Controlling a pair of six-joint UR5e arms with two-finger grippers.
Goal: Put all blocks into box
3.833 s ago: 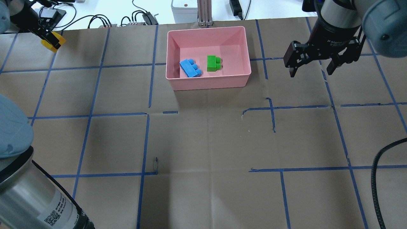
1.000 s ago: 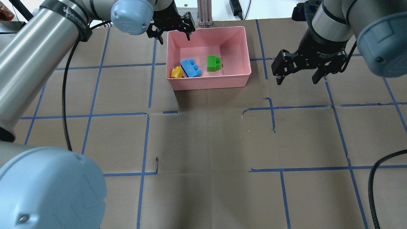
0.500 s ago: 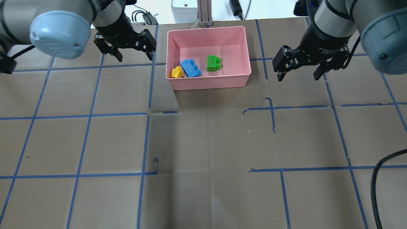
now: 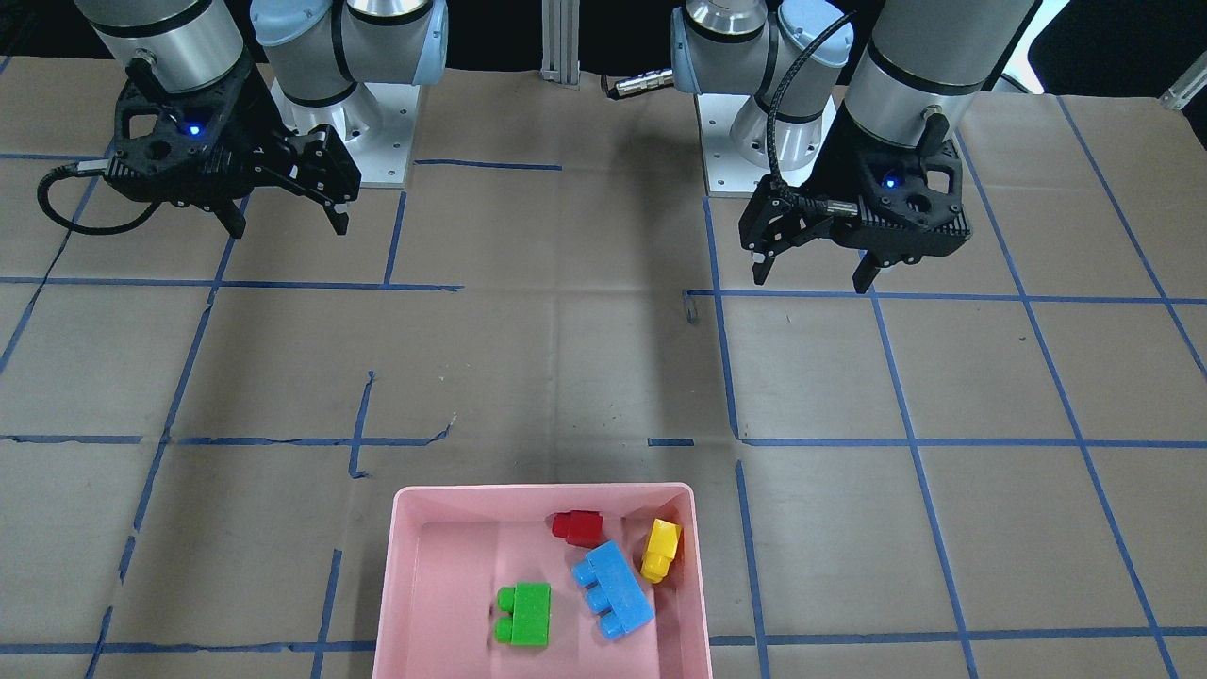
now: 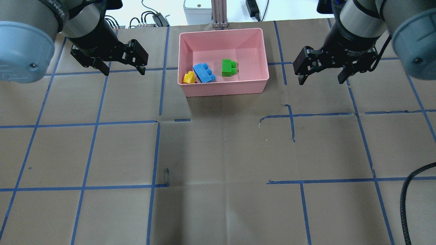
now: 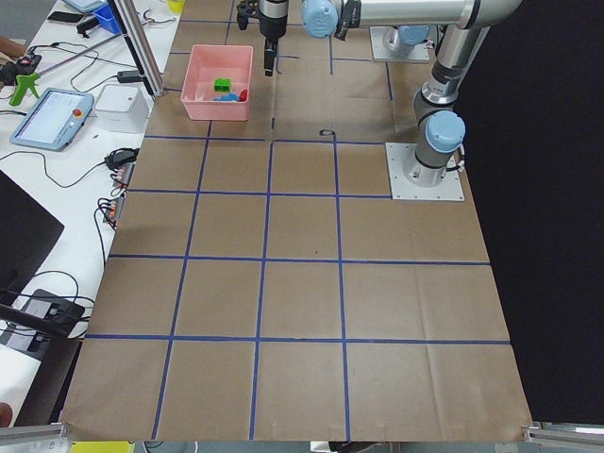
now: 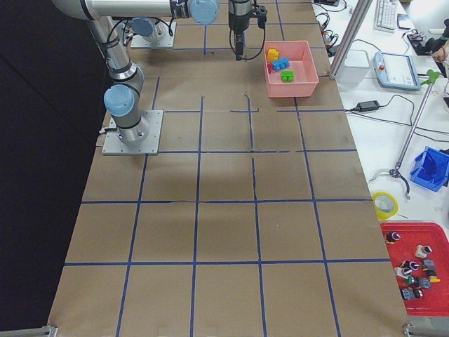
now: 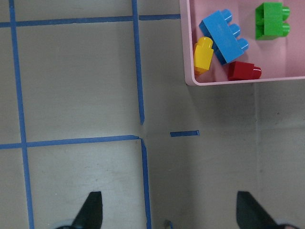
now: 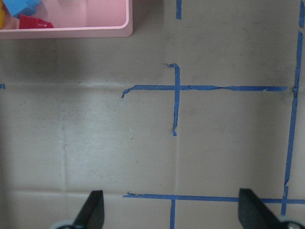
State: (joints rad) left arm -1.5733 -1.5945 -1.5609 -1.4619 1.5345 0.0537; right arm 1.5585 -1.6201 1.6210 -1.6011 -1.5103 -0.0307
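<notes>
The pink box (image 5: pixel 221 31) stands at the far middle of the table. In it lie the green block (image 5: pixel 228 67), the blue block (image 5: pixel 204 73) and the yellow block (image 5: pixel 188 78). The red block (image 4: pixel 578 527) lies by the box wall nearest the robot and is hidden in the overhead view. It also shows in the left wrist view (image 8: pixel 244 71). My left gripper (image 5: pixel 124 69) is open and empty, above the table left of the box. My right gripper (image 5: pixel 320 80) is open and empty, right of the box.
Brown paper with blue tape lines (image 5: pixel 158 122) covers the table. Cables and small devices (image 5: pixel 150 18) and an aluminium post (image 5: pixel 218 13) lie beyond the far edge. The arm bases (image 4: pixel 358 141) stand at the robot's side.
The yellow block went from my left gripper into the box. The left gripper, now open, has drawn back left from the box's far corner. The right gripper has barely shifted.
</notes>
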